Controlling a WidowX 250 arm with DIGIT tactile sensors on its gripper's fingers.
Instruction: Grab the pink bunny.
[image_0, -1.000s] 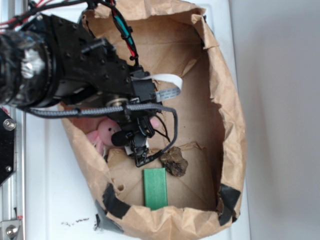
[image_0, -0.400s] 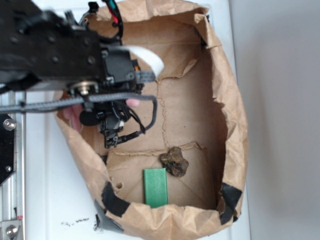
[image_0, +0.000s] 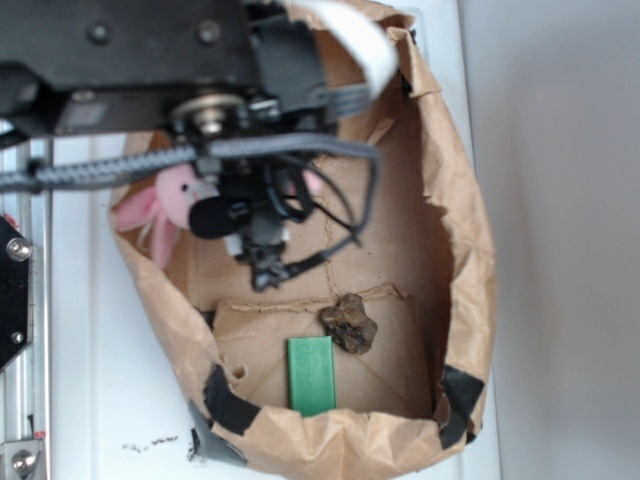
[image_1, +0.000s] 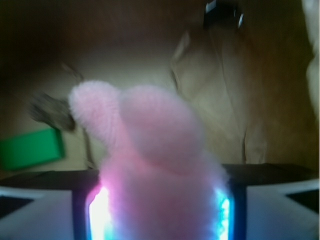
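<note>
Though half hidden under the arm in the exterior view, pink bunny (image_0: 172, 198) showing at the left wall of the paper bag (image_0: 470, 250), ears trailing out over the crumpled rim, seemingly lifted clear of the bag floor. In the wrist view, bunny (image_1: 155, 170) filling the lower middle, pressed between the two glowing pads (image_1: 98, 212) of the claw (image_1: 160, 215), so claw closed on the plush body. Soft, light, fuzzy: likely to squash rather than resist, unlikely to break, but apt to slip or hang lopsided if pinched only by an ear or a limb. Best taken across the thick of the body or head, as appears the case here; exact part in the grip hard to tell from such a close, blurred look. Further out, on the bag floor and well apart from the bunny: dark lumpy rock-like thing (image_0: 349, 322) touching or just beside the green block (image_0: 311, 375). Black tape patches on the bag's lower corners. Bag resting on the white desk (image_0: 100, 400).
</note>
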